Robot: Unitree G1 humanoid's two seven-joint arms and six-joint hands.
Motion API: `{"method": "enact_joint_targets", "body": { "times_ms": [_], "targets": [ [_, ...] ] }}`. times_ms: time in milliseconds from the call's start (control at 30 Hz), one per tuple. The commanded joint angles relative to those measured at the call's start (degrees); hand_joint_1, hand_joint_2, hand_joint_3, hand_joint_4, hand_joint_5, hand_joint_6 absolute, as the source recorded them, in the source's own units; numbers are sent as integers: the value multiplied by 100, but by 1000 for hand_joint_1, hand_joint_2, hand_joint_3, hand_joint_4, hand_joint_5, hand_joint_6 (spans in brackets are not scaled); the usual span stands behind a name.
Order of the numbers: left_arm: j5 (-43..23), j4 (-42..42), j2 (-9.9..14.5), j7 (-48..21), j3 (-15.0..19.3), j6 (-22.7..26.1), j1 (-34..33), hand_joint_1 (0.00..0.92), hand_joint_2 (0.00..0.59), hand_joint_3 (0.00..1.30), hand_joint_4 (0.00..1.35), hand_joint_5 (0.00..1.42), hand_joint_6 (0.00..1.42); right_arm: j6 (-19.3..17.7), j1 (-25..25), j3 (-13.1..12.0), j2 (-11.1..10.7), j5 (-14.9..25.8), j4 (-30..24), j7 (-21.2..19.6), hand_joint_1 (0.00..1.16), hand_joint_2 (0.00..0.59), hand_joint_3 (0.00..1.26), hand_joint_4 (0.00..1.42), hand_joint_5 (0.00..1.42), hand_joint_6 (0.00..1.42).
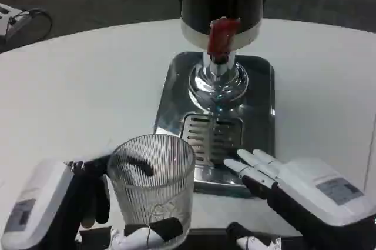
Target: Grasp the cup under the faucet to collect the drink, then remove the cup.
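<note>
The left robot hand (88, 194) grasped the ribbed glass cup (151, 182) at seven o'clock from the red-handled faucet (222, 37), ready for filling, while the right robot hand (294, 188) waited released.

The drip grate (211, 135) under the red faucet lever (223, 37) has open room above it. The ribbed glass cup (153, 182) stands near its front left corner, and the right hand (296, 188) lies at its front right corner. The white table (76, 85) on the left is wide and bare.
</note>
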Motion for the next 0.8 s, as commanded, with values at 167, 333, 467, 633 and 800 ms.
{"method": "enact_joint_targets", "body": {
  "times_ms": [167, 333, 467, 633, 800],
  "targets": [
    [3, -28, -16, 29, 40, -64, -16, 358, 209, 1017, 1043, 1172, 1241, 3, 64, -13, 37, 75, -28, 15, 330, 446, 95, 0, 2, 175],
    [19, 3, -32, 40, 27, -42, -42, 358, 209, 1017, 1043, 1172, 1241, 46, 77, -56, 48, 83, -57, 12, 335, 453, 96, 0, 12, 187],
    [79, 115, -81, 91, 1, -7, -174, 358, 209, 1017, 1043, 1172, 1241, 6, 272, -161, 120, 92, -210, -81, 336, 454, 96, 0, 7, 189],
    [257, 355, -204, 207, -114, -26, -310, 358, 209, 1017, 1043, 1172, 1250, 82, 360, -338, 158, 89, -316, -49, 338, 458, 96, 0, 4, 190],
    [418, 763, -272, 343, -184, 9, -605, 358, 209, 1018, 1043, 1172, 1256, -14, 695, -682, 84, 184, -460, -14, 339, 460, 96, 0, 3, 191]
  ]
}}
